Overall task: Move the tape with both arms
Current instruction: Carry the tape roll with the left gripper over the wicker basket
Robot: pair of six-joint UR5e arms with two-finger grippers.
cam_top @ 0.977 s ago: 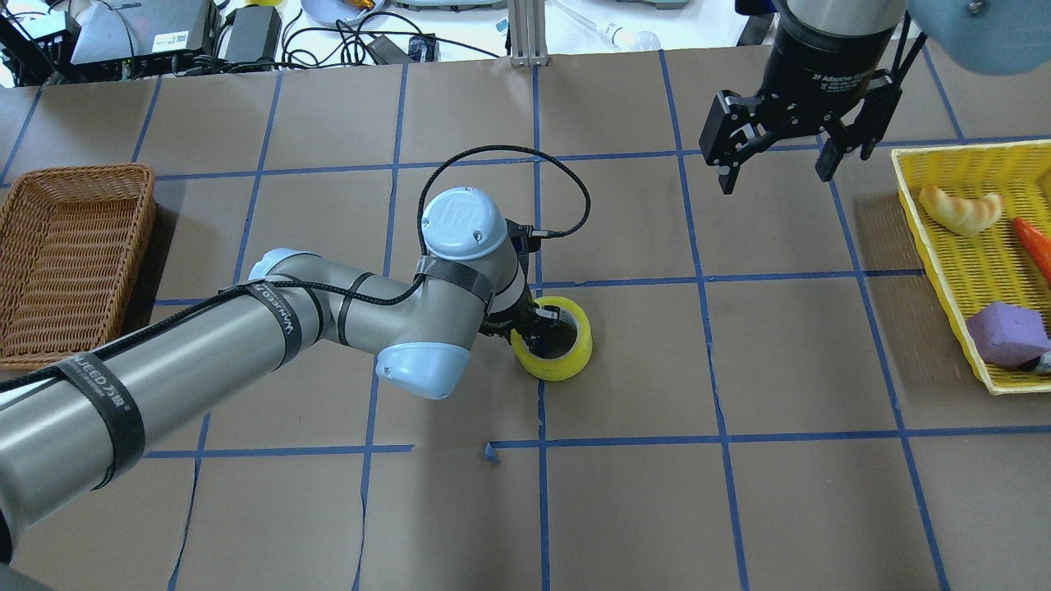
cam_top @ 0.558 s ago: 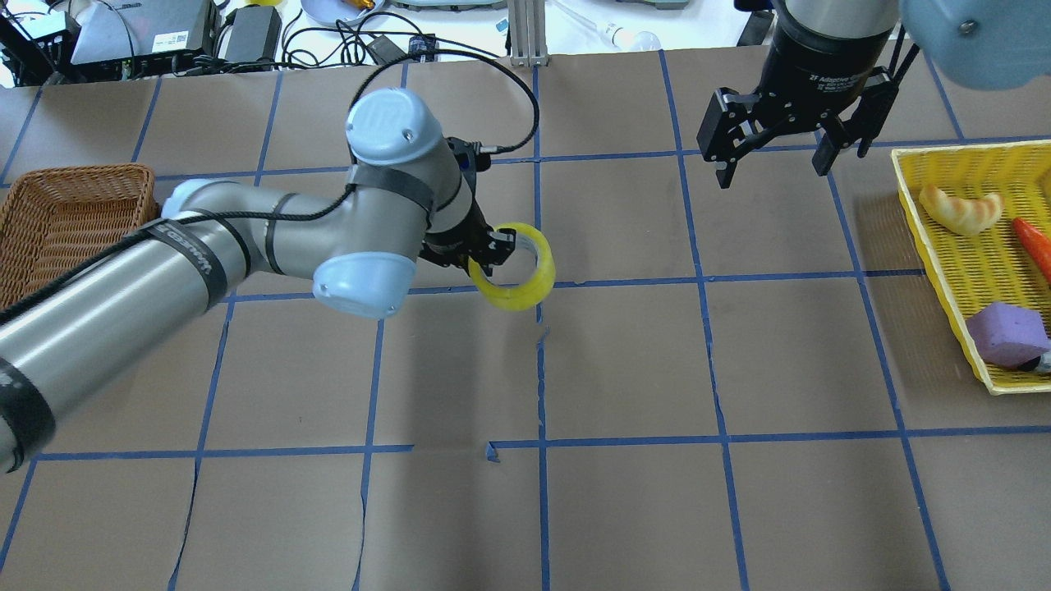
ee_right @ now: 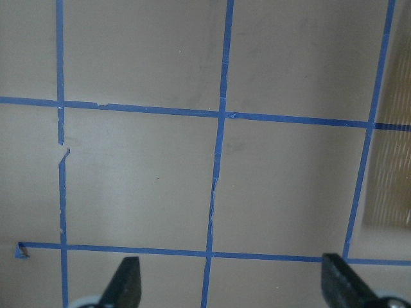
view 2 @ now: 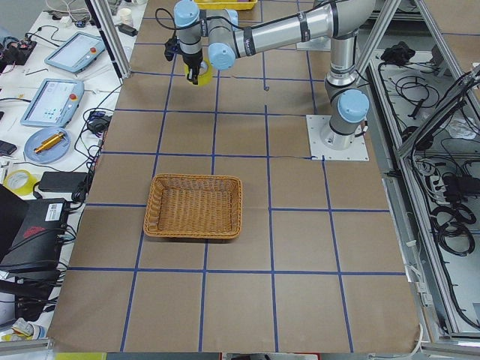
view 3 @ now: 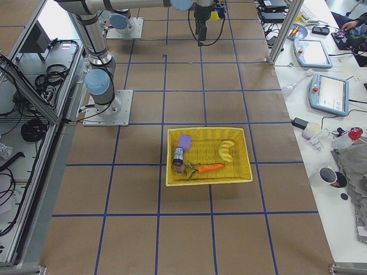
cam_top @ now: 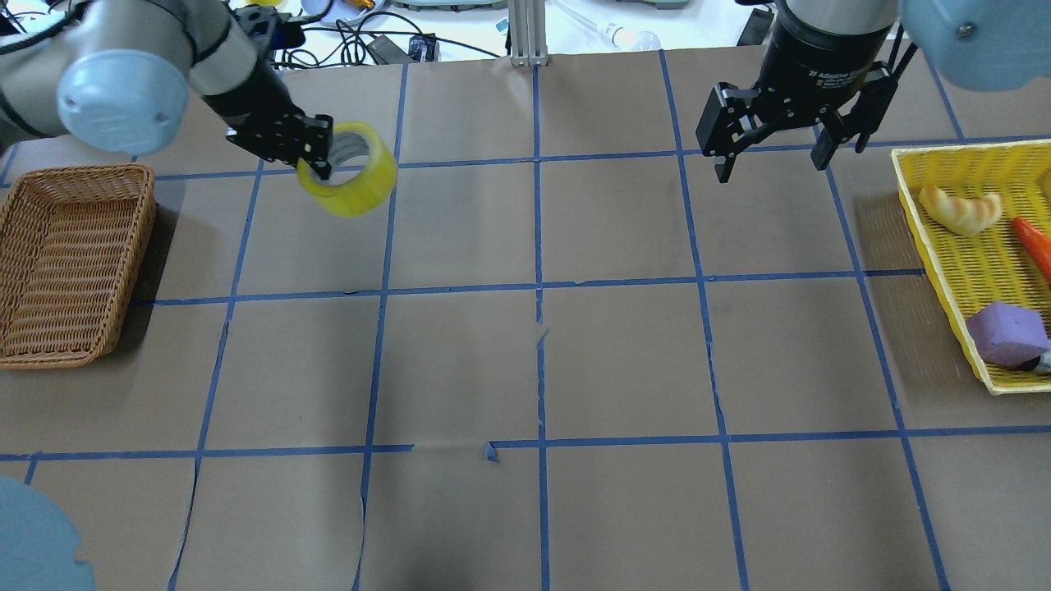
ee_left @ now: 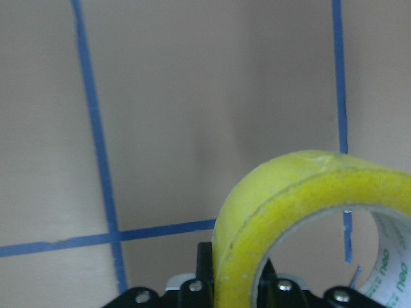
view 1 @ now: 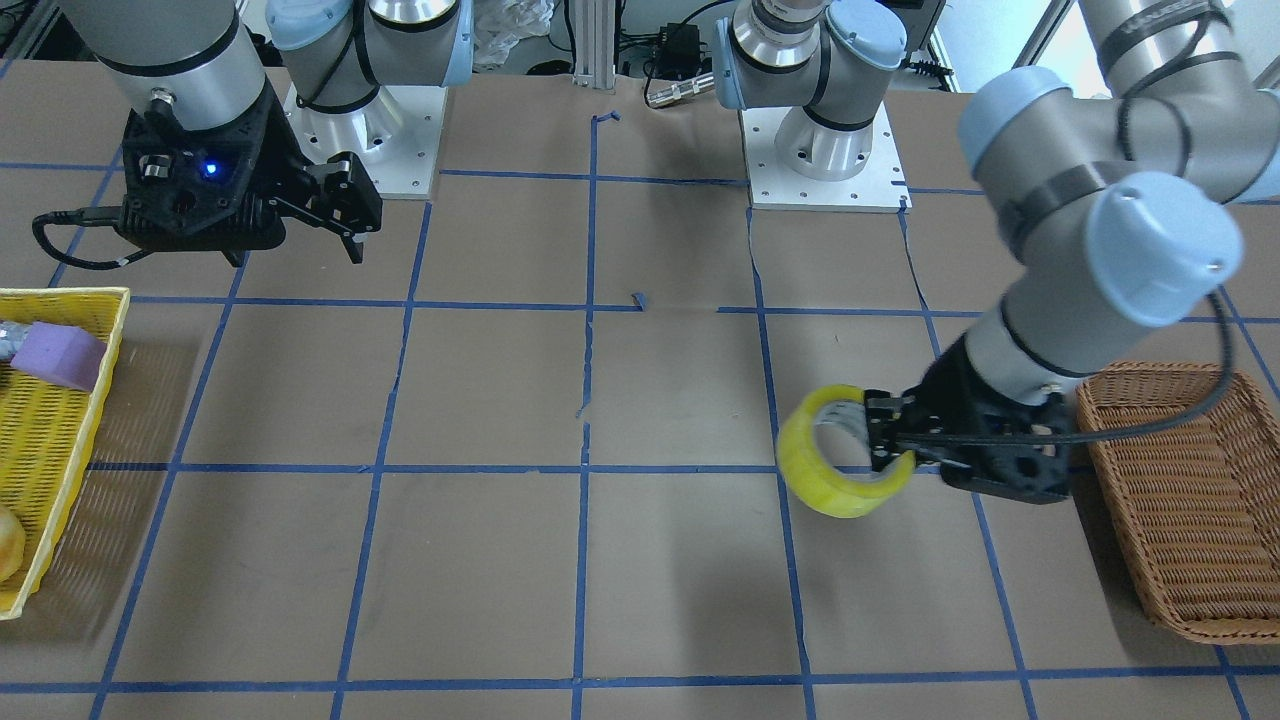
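Observation:
The yellow tape roll [cam_top: 361, 193] hangs in the air at the table's far left part, right of the wicker basket. My left gripper [cam_top: 323, 158] is shut on its wall, one finger inside the ring and one outside. The front-facing view shows the tape [view 1: 830, 485] held by the left gripper [view 1: 893, 450] just beside the basket. The left wrist view shows the roll [ee_left: 289, 212] close up over bare paper. My right gripper [cam_top: 770, 168] is open and empty, hovering at the far right; it also shows in the right wrist view [ee_right: 234, 285].
A brown wicker basket [cam_top: 78, 174] stands at the left edge. A yellow basket [cam_top: 977, 271] at the right edge holds a pale fruit-like thing [cam_top: 961, 209], a purple block [cam_top: 1006, 332] and an orange piece [cam_top: 1033, 242]. Blue tape lines grid the brown paper. Cables and devices lie beyond the far edge.
My left arm has lifted the tape off the table's middle and carried it up and to the far left, toward the wicker basket. The right gripper has barely moved.

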